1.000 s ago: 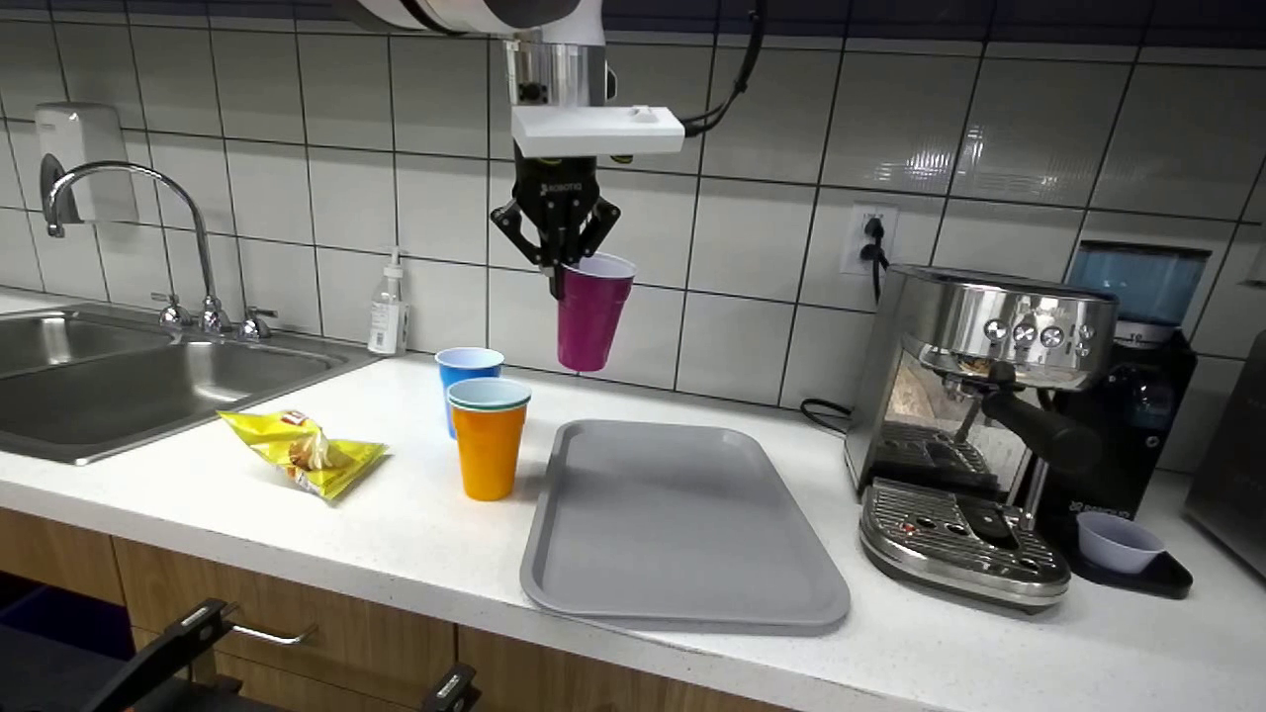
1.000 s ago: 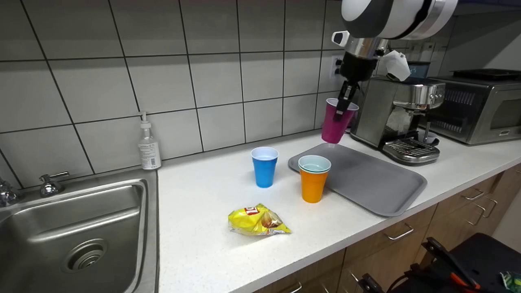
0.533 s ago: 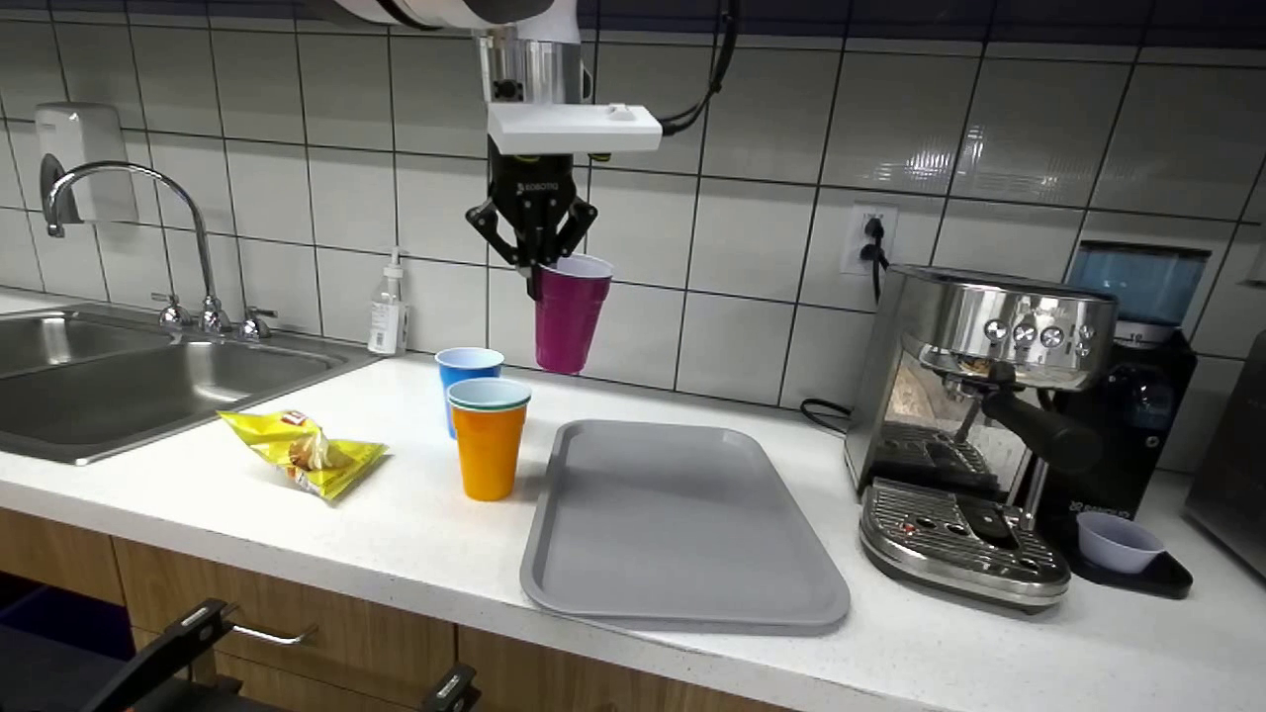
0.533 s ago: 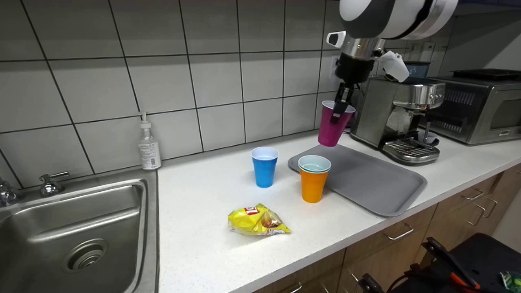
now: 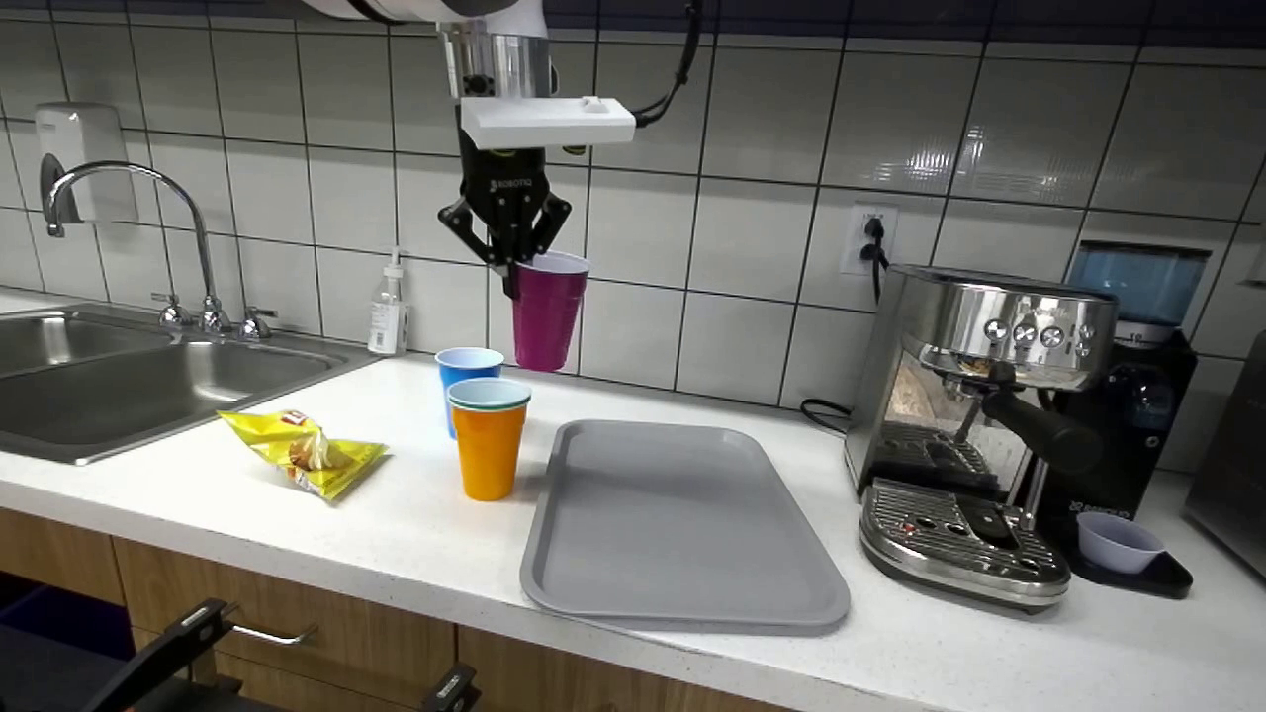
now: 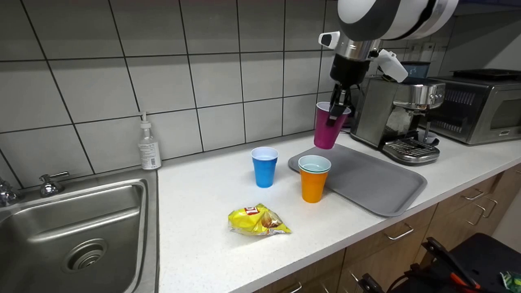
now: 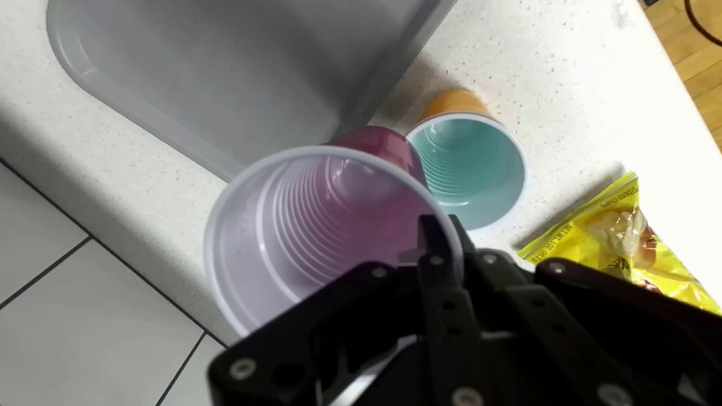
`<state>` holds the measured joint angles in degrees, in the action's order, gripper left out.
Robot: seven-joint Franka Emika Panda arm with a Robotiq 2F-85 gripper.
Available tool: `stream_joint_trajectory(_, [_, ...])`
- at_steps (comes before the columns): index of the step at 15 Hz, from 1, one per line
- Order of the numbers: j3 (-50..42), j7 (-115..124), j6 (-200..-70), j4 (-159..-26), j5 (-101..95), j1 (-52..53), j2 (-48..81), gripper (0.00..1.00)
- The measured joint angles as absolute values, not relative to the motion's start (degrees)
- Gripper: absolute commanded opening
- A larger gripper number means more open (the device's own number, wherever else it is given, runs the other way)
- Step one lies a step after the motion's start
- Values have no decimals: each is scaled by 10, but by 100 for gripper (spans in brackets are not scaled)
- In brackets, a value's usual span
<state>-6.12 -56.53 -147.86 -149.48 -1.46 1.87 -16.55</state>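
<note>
My gripper (image 5: 511, 281) is shut on the rim of a magenta cup (image 5: 547, 321), pinching its wall with one finger inside and one outside. The cup hangs in the air, slightly tilted, its white mouth facing up. In the wrist view the ridged pale inside of the magenta cup (image 7: 316, 220) shows left of the fingers. Below it an orange cup (image 6: 312, 187) stands upright with a teal cup (image 7: 474, 163) nested in it. A blue cup (image 6: 264, 173) stands just behind, nearer the wall. A grey tray (image 5: 682, 524) lies beside the orange cup.
A yellow chip bag (image 6: 258, 221) lies on the counter between the cups and the sink (image 5: 178, 386). By the tiled wall stands a soap bottle (image 6: 149, 150). An espresso machine (image 5: 999, 336) is beyond the tray, with a small bowl (image 5: 1118, 542) next to it.
The gripper has carried the magenta cup leftward in both exterior views, from over the tray's far end toward the blue and orange cups. Its grip is the same, and everything on the counter stayed put.
</note>
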Motion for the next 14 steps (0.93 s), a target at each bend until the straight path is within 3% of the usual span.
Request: stream_joint_trajectory(14, [-51,-565,-1465,-1522,-25,50,-188,1])
